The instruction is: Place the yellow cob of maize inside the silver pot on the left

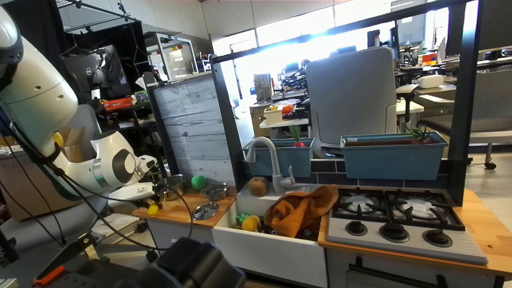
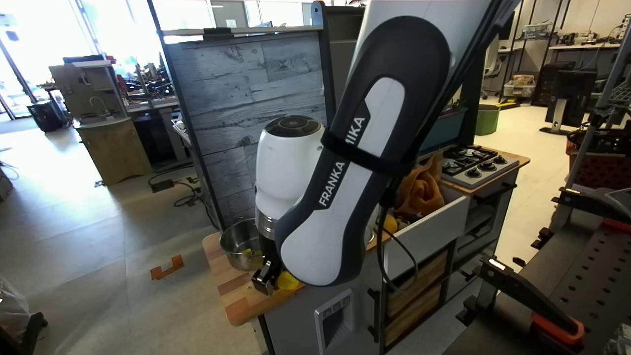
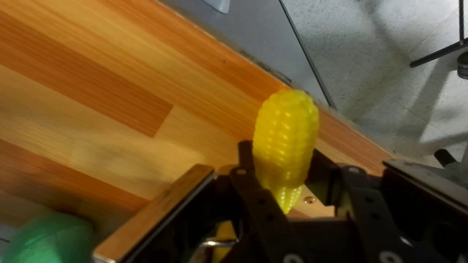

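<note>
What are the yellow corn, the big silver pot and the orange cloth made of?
The yellow corn looks like glossy plastic, maybe rubber: its bumps shine. The big silver pot seems shiny metal, with bright reflections. The orange cloth looks like dull fabric, bunched in folds.

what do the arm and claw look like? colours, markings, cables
White, rounded arm with dark panels, white FRANKA lettering, a black strap covering part of a second word, black cables alongside. Claw: black, jointed, with round bolt heads.
</note>
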`<state>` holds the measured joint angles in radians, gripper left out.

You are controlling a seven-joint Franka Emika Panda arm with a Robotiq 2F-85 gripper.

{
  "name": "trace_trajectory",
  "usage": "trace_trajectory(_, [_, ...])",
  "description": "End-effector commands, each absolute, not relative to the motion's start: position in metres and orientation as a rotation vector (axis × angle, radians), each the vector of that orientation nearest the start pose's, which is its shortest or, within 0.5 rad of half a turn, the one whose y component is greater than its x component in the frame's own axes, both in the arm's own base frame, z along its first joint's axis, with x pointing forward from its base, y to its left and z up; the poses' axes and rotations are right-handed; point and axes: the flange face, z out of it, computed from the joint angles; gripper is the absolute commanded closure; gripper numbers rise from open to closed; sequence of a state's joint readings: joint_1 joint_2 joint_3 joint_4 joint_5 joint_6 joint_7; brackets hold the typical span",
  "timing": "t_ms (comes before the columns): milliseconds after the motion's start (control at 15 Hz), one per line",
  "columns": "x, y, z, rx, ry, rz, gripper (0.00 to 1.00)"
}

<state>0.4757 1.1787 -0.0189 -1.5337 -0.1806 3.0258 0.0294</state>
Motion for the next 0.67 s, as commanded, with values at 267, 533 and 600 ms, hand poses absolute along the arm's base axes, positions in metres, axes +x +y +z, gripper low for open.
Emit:
trace_trajectory(267, [0.548,0.267,0.038,-2.920,-0.912,-0.603,0.89])
trace_trajectory(533, [0.541,0.244,0.081,-2.850,-0.842,-0.893,0.89])
trace_trajectory(600, [0.544,0.238,0.090,-2.837,-0.810,-0.960,0.89])
